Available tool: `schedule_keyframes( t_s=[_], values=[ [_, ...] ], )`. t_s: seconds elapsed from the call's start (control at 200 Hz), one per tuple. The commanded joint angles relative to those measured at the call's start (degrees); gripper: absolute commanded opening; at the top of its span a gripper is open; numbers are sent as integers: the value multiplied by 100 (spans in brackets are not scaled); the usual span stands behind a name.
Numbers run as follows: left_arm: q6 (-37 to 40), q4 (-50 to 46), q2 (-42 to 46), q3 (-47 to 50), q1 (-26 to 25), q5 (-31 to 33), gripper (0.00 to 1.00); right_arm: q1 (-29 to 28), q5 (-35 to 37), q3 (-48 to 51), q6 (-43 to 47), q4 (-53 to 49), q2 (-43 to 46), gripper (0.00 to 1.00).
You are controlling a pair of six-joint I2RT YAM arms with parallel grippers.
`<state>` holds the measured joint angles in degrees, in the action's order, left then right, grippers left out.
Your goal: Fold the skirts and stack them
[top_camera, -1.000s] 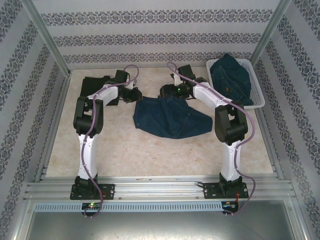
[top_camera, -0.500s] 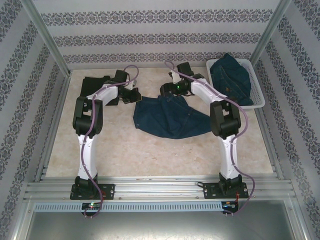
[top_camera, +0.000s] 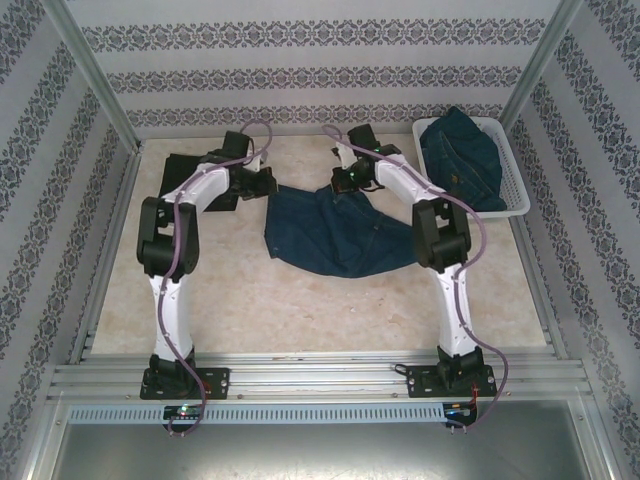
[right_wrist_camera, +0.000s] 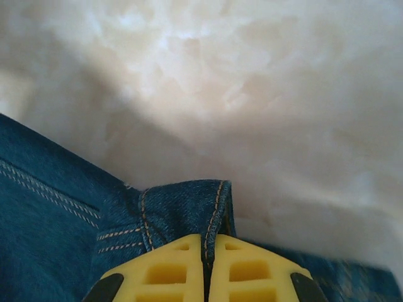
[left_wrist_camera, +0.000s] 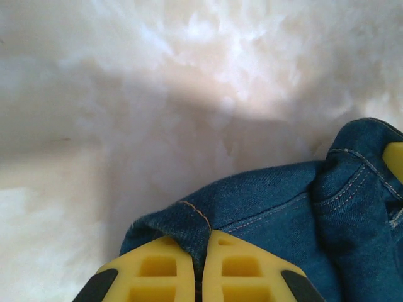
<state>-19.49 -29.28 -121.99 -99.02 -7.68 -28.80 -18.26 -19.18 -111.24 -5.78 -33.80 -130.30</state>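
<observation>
A dark blue denim garment (top_camera: 335, 232) lies spread in the middle of the table. My left gripper (top_camera: 268, 186) is shut on its far left corner; in the left wrist view the yellow fingers (left_wrist_camera: 160, 270) pinch a fold of the denim garment (left_wrist_camera: 277, 207). My right gripper (top_camera: 342, 184) is shut on the far right corner, with a stitched hem of the denim garment (right_wrist_camera: 182, 211) clamped between its yellow fingers (right_wrist_camera: 252, 267). A black skirt (top_camera: 190, 172) lies at the far left behind the left arm. Another dark denim garment (top_camera: 462, 160) sits heaped in the white basket (top_camera: 515, 190).
The white lattice basket stands at the far right by the patterned wall. Metal frame posts (top_camera: 95, 75) rise at the back corners. Bare pale tabletop (top_camera: 300, 310) stretches between the garment and the arm bases.
The right gripper has closed on the garment's far right corner. The left gripper has risen slightly and the right one has come down, and the garment's top edge now stretches between the two grippers.
</observation>
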Motion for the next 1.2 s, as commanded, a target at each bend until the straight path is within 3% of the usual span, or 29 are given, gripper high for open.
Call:
schedule_keyframes(
  t_s=[0.0,0.13,0.275,0.335,0.455,0.555,0.644,0.669,0.739,0.809,0.859,0.949,1.054,1.124,1.194],
  values=[
    [113,-171,1011,22,489,543,0,464,-301,875,-145,1201,1713,0],
    [-47,-11,1859,365,961,439,0,1142,-1030,2485,-603,2382,3147,0],
    [-103,256,2567,1156,1016,-309,0,1372,-1283,4342,-670,2939,4307,0],
    [-257,350,2789,1686,1006,-466,0,1363,-1321,5014,-767,2954,4622,0],
    [-483,575,3106,2953,1006,-324,0,1360,-748,6267,-1452,3005,5008,0],
    [-630,730,3031,3790,1006,-379,0,1309,-1129,7104,-2085,3339,5033,5],
    [-747,931,2929,4314,1007,-354,0,1027,-1245,7403,-2218,3297,4997,14],
    [-783,1017,2895,4409,1006,-425,0,949,-1168,7406,-2189,3156,4992,19],
    [-912,1283,2810,4611,1009,-790,14,772,-1319,7352,-2138,3037,4950,38],
    [-991,1507,2769,4735,1006,-951,16,742,-1639,7160,-2202,2986,4820,51],
    [-994,1521,2792,4794,1006,-867,15,749,-1498,7012,-2236,2811,4761,58],
    [-903,1454,2847,4852,1006,-830,23,813,-800,6932,-2340,2398,4776,61],
    [-873,1455,2929,5013,1006,-793,41,933,-223,6994,-2335,1884,4824,61],
    [-853,1486,2950,5122,1010,-776,42,956,-403,7091,-2161,1881,4839,59],
    [-822,1512,2971,5177,1006,-763,38,950,-795,7134,-1938,2018,4794,52]
  ],
)
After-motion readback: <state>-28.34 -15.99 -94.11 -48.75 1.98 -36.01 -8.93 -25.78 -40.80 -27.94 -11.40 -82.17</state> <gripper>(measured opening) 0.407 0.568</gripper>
